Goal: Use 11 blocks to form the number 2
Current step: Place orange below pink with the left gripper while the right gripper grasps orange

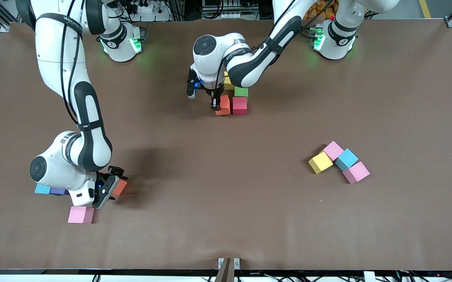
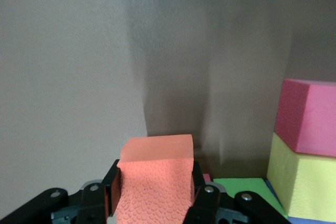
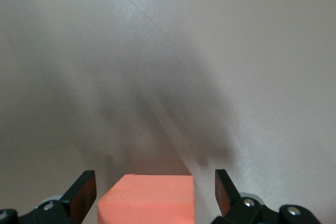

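Left gripper [image 1: 215, 102] clamps an orange block [image 1: 223, 105] at the started digit; seat it beside the red block [image 1: 239, 105]. Right gripper [image 1: 110, 188] straddles another orange block [image 1: 119, 187], jaws wide; you close next.

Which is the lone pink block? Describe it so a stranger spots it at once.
At the right arm's end of the table, the right gripper is low around an orange block. The pink block lies nearer to the front camera than that block. Unlike the other two pale pink blocks, it touches no other block.

Brown table [image 1: 226, 203], orange block [image 2: 155, 182] with scaly texture, crimson block [image 1: 239, 105], green block [image 1: 241, 92], pink block [image 1: 80, 214]
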You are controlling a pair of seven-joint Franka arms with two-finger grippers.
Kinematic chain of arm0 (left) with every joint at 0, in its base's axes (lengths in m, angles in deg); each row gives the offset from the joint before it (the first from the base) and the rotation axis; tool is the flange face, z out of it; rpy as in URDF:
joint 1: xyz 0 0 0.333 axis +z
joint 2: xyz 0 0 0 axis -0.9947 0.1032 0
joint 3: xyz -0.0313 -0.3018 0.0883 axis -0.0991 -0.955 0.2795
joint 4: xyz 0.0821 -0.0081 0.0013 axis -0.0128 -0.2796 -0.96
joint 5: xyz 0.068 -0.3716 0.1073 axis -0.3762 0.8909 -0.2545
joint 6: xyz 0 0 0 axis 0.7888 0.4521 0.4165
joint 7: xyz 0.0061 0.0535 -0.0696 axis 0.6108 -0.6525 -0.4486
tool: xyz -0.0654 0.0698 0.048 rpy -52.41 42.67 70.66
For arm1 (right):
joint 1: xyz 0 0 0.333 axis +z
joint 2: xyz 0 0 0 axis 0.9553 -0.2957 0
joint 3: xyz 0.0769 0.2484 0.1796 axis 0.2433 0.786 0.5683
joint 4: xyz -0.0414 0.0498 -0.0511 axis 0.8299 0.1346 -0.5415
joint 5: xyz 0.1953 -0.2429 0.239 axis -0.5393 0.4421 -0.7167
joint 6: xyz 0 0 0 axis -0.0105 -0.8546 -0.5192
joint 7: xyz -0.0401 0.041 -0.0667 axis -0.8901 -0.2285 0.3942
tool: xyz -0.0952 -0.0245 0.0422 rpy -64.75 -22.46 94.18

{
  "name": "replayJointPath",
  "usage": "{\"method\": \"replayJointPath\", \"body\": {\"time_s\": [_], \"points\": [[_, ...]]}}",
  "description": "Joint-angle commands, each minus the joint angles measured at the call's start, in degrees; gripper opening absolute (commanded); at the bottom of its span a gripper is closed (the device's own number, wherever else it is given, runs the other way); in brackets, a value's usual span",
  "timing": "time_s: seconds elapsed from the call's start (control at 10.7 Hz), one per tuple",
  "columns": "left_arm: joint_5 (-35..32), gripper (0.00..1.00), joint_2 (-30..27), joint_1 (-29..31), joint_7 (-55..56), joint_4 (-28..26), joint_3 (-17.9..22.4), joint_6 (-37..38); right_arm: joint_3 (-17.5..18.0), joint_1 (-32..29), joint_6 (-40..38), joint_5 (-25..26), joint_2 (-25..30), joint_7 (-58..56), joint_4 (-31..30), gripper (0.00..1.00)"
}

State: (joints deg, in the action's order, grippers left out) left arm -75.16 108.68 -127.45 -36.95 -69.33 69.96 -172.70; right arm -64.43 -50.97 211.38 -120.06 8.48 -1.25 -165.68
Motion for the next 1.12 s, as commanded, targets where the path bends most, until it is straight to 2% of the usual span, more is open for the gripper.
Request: {"method": "replayJointPath", "body": {"time_s": [0.0,0.37,0.65,0.75,0.84,0.93,1.02], "points": [[-2.5,0.33,0.7,-0.7,0.6,-0.4,0.4,-1.6,0.8,-2.0,-0.8,2.2,-1.4,-1.9,3.3,1.00],[-2.7,0.31,1.2,-2.1,0.6,-1.1,0.2,-3.7,0.8,-3.9,-1.1,3.8,-1.4,-2.1,3.3,1.00],[-5.0,0.29,0.8,-2.0,0.6,-5.2,0.1,-9.4,0.7,-4.7,-1.3,3.5,-1.4,-1.5,2.8,1.00],[-5.0,0.29,0.8,-2.0,0.6,-5.3,0.1,-9.6,0.7,-5.0,-1.3,3.5,-1.4,-1.9,2.8,0.93],[-5.0,0.29,0.6,-2.0,0.6,-5.4,0.1,-9.6,0.7,-5.0,-1.3,3.6,-1.4,-2.2,2.8,0.61],[-5.0,0.29,0.2,-2.0,0.6,-6.2,0.1,-9.8,0.7,-4.8,-1.4,3.7,-1.3,-2.2,2.5,0.34],[-5.0,0.29,-0.3,-1.9,0.6,-7.0,0.1,-9.8,0.7,-4.8,-2.0,3.6,-1.3,-2.2,2.5,0.20]]}}
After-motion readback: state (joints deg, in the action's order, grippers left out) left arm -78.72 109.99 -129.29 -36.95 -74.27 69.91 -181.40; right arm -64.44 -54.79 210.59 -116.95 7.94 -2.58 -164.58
